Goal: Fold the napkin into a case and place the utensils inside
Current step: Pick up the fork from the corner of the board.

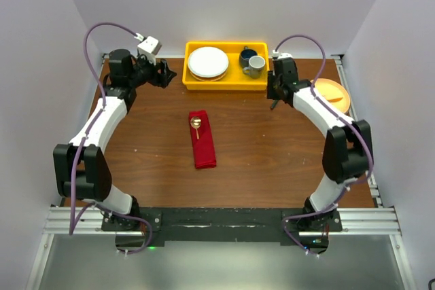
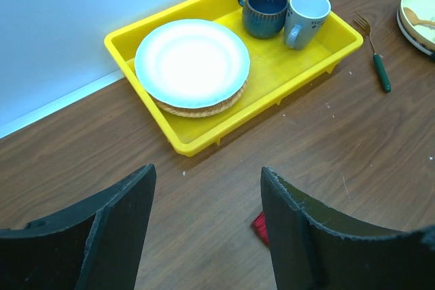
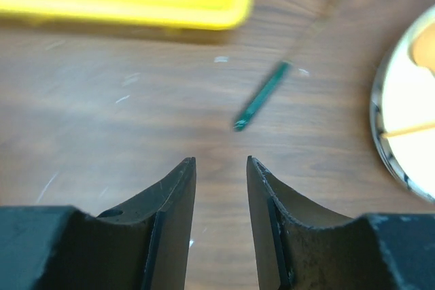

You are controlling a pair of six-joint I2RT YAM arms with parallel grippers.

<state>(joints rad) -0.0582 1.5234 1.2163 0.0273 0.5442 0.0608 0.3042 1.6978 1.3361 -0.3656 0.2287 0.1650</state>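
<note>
1. Napkin (image 1: 203, 142): folded into a narrow red strip, flat on the middle of the table (image 1: 279, 161), long axis running near to far. Only a red corner (image 2: 259, 227) visible in the left wrist view, beside the right-hand finger.
2. Spoon (image 1: 196, 125): gold, lying on the far end of napkin, bowl toward the tray. Cannot tell whether the handle is tucked under a fold.
3. Fork (image 2: 376, 56): green handle, lying on bare wood between the tray and the orange plate, well apart from napkin. Blurred in the right wrist view (image 3: 262, 96).
4. Left gripper (image 2: 207, 229): jaws spread wide, nothing between them. Hangs at the far left of the table, just beside the tray's left end, well apart from napkin.
5. Right gripper (image 3: 221, 191): jaws parted by a narrow gap, holding nothing. Sits above bare wood at the tray's right end, near the fork's handle tip, not touching it.
6. Tray (image 1: 192, 83): yellow, at the far edge. Holds a white plate (image 1: 208, 62) stacked on a tan one, plus a blue mug (image 1: 247, 53) and a white mug (image 1: 255, 66) side by side at the right end.
7. Orange plate (image 1: 334, 94): at the far right of the table, partly hidden by the right arm.
</note>
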